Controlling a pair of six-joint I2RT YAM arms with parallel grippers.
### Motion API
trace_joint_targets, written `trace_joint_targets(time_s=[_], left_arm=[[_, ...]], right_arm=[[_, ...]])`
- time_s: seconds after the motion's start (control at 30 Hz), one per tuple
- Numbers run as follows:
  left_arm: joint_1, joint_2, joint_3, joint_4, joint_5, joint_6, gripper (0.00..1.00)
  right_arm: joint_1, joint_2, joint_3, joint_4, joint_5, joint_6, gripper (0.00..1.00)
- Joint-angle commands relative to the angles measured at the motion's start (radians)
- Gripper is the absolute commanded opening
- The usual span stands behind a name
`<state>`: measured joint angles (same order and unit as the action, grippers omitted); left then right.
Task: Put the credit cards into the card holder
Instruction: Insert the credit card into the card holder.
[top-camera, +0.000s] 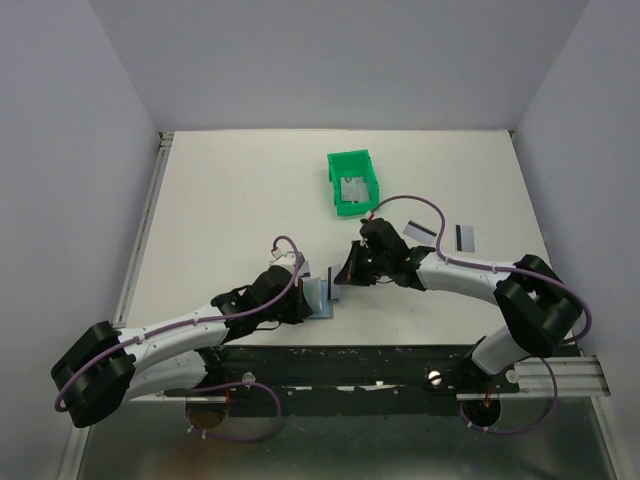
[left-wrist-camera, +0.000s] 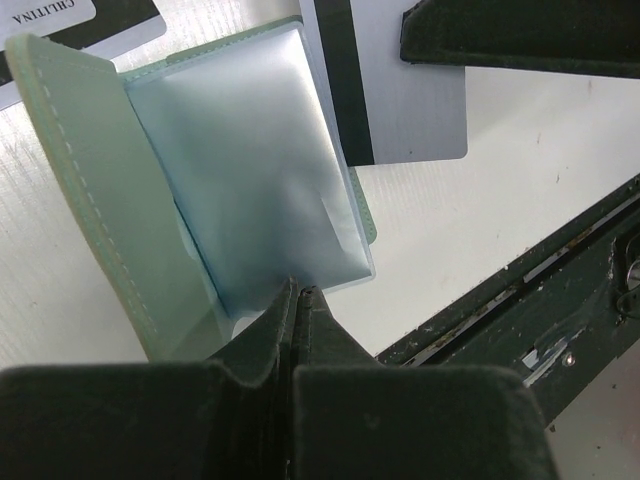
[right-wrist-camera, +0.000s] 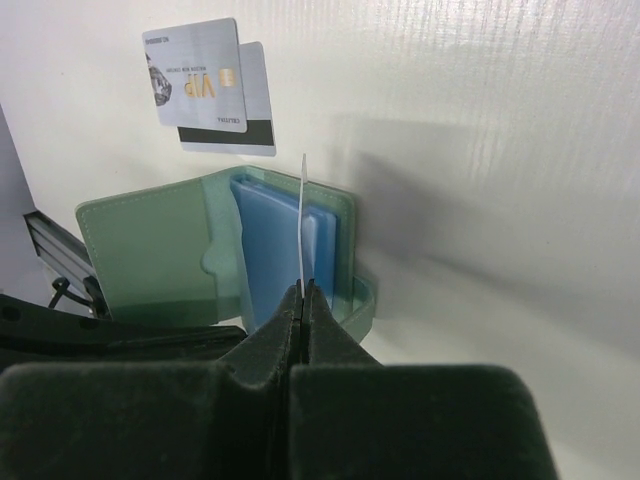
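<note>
left gripper (left-wrist-camera: 300, 292) clamped on open card holder (left-wrist-camera: 250, 160) | right gripper (right-wrist-camera: 303, 290) clamped on credit card (right-wrist-camera: 302, 215), edge-on over card holder

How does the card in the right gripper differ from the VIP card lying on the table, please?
The gripped card is pinched in the shut right gripper, raised on edge over the open card holder; the VIP card lies flat on the table. The gripped card shows its black-striped side; the VIP card shows its printed face. Both are silvery-grey.
</note>
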<state>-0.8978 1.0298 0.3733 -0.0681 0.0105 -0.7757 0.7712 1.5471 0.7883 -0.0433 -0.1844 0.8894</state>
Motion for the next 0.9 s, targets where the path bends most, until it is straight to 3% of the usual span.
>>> trace_joint_targets(time_s=[0.0,0.57,0.87], left_arm=[[0.003,0.006,-0.001,0.024,0.017,0.004,0.00],[0.003,-0.014,-0.005,0.014,0.017,0.000,0.00],[0.005,-0.125,0.036,-0.093,-0.033,0.012,0.00]], right_arm=[[0.005,0.021,0.002,0.063,-0.040,0.020,0.00],[0.005,0.034,-0.014,0.137,-0.099,0.049,0.00],[0.005,0.077,-0.011,0.243,-0.194,0.062,0.01]])
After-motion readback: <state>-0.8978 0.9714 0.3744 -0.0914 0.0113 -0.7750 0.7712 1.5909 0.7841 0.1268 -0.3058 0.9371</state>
